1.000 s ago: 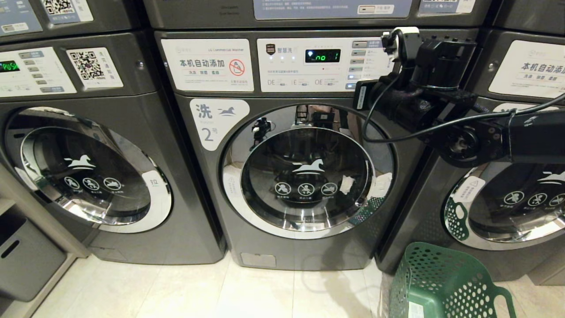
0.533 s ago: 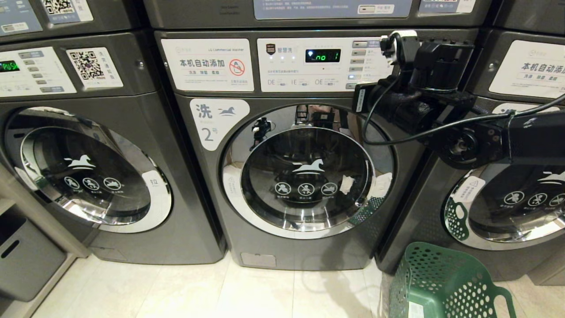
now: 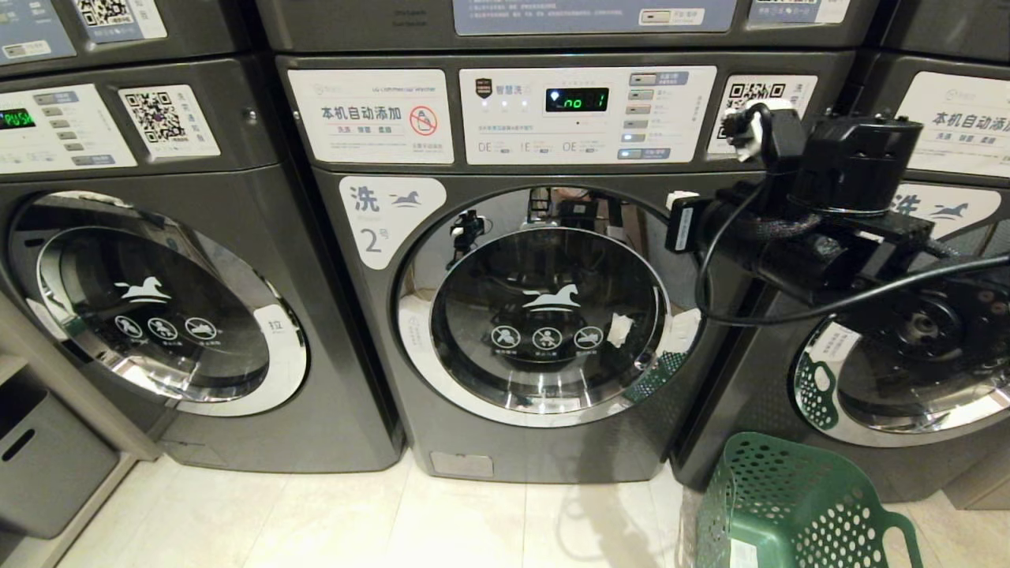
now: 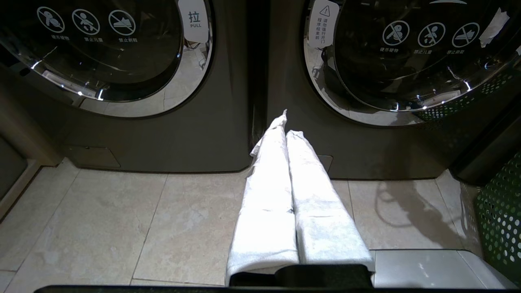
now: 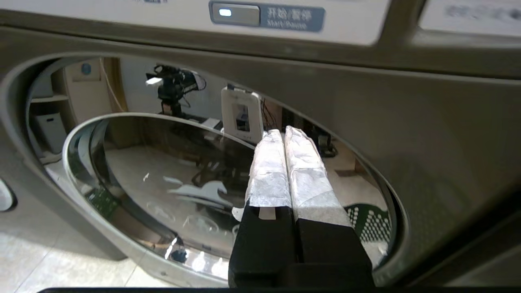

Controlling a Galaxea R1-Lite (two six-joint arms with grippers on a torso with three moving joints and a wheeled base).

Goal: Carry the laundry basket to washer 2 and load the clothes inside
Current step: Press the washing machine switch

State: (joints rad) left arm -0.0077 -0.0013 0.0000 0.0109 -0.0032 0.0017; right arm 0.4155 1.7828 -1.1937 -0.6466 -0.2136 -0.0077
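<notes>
Head camera facing washer 2's door squarely, left wrist low near floor, right wrist close, all sharing it

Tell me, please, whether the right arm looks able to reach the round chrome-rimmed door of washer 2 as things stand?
Probably yes: the right claw, shut and empty, hangs just before the round chrome-rimmed door, with nothing between them.

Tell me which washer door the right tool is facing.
The middle washer, labelled 2; the right tool, shut, points at its door's right rim.
</notes>
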